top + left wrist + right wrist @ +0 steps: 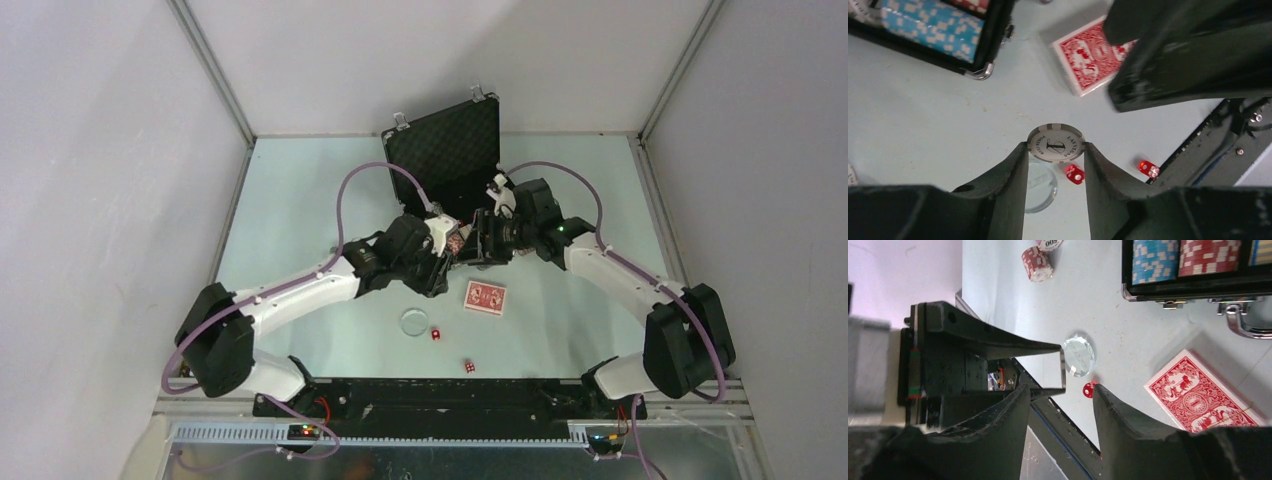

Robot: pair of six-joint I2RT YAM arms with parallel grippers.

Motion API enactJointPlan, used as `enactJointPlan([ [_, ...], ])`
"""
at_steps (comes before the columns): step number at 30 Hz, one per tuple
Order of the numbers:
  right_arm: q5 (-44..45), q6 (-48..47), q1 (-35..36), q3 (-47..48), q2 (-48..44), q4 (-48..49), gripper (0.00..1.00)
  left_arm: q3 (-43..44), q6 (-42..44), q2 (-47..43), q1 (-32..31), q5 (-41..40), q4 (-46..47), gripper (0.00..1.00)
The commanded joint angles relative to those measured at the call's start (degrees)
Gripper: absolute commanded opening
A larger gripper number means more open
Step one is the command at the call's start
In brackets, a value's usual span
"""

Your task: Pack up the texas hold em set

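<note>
**Left claw** [1055,150]: closed on a grey-and-white poker chip [1055,142], pinched by its rim between the two fingertips and held above the worktop [300,220]. In the left wrist view the chip's printed face is toward the camera.

**Right claw** [1060,388]: jaws apart, gripping nothing. It meets the left claw tip to tip at frame centre of the top view. In the right wrist view the held chip appears edge-on just beyond its fingertips, in line with the gap and touching neither finger.

**Arm pose:** the left arm [300,290] runs from lower left up to frame centre. The right arm [610,265] mirrors it from lower right, so the wrists converge in front of the briefcase [445,160].

**Surroundings:**
- The briefcase stands open at upper centre with its foam-lined lid upright.
- Blue chips [1154,260] and red chips [1209,255] fill adjoining compartments of its base.
- A deck of red-backed cards [485,297] lies just below the claws.
- A clear round disc [412,321] lies lower left of the deck.
- One red die [436,333] sits just beside the disc, and a second red die [467,366] nearer the bottom edge.
- A loose red-and-white chip stack [1037,264] lies on the worktop, apart from the case.
</note>
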Motion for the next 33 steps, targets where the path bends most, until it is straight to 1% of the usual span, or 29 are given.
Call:
enactJointPlan([
  [1,-2.37,-1.83,1.62,3.34,2.12,-3.99,0.51,-1.03,2.48,-3.24,-1.57,1.56,6.17,0.41],
  [4,-2.26,-3.12,2.84,4.90,4.23,-6.46,0.48,-1.26,3.32,-3.77,-1.72,1.59,6.66,0.42],
  [8,-1.22,-4.12,4.52,5.61,5.83,-7.82,0.46,-1.89,3.98,-4.53,-1.91,1.91,7.38,0.42],
  [11,-2.18,-3.89,5.12,5.68,6.68,-7.29,0.46,-2.52,4.10,-5.04,-2.06,2.54,8.26,0.43],
  [15,-2.84,-3.49,6.10,5.62,7.53,-6.48,0.41,-2.43,4.36,-4.88,-2.30,2.52,8.13,0.43],
  [22,-6.38,-2.19,6.80,5.66,9.74,-4.50,0.37,-2.76,4.50,-5.39,-2.28,2.91,9.14,0.43],
  [24,-6.82,-1.75,6.97,5.68,9.99,-3.73,0.32,-2.62,4.61,-5.32,-2.31,3.06,9.16,0.43],
  [25,-7.06,-1.69,6.95,5.68,10.11,-3.28,0.26,-2.61,4.63,-5.30,-2.33,3.04,9.16,0.43],
  [26,-7.27,-1.64,6.95,5.66,10.13,-3.08,0.23,-2.67,4.63,-5.26,-2.30,3.05,9.28,0.43],
  [27,-7.79,-1.67,6.99,5.69,10.26,-2.68,0.18,-2.82,4.57,-5.41,-2.29,3.08,9.31,0.44],
  [28,-8.03,-1.69,7.01,5.68,10.29,-2.39,0.13,-2.90,4.52,-5.54,-2.27,2.99,9.60,0.45],
  [29,-8.14,-1.97,6.90,5.87,10.47,-2.37,0.02,-3.19,4.28,-5.81,-2.26,3.00,9.73,0.47],
  [30,-6.69,-2.37,6.83,6.85,10.58,-2.89,0.00,-3.31,3.36,-5.96,-2.26,2.80,9.95,0.55],
  [31,-5.37,-3.72,6.85,7.64,10.90,-5.22,0.00,-3.55,2.73,-6.31,-2.11,1.86,10.04,0.59],
  [32,-1.33,-5.04,6.90,9.93,11.14,-6.87,0.00,-3.84,1.39,-6.95,-1.96,1.69,10.81,0.68],
  [33,0.48,-7.90,6.93,11.07,11.43,-9.66,0.00,-4.74,0.77,-7.49,-1.61,1.66,11.40,0.73],
])
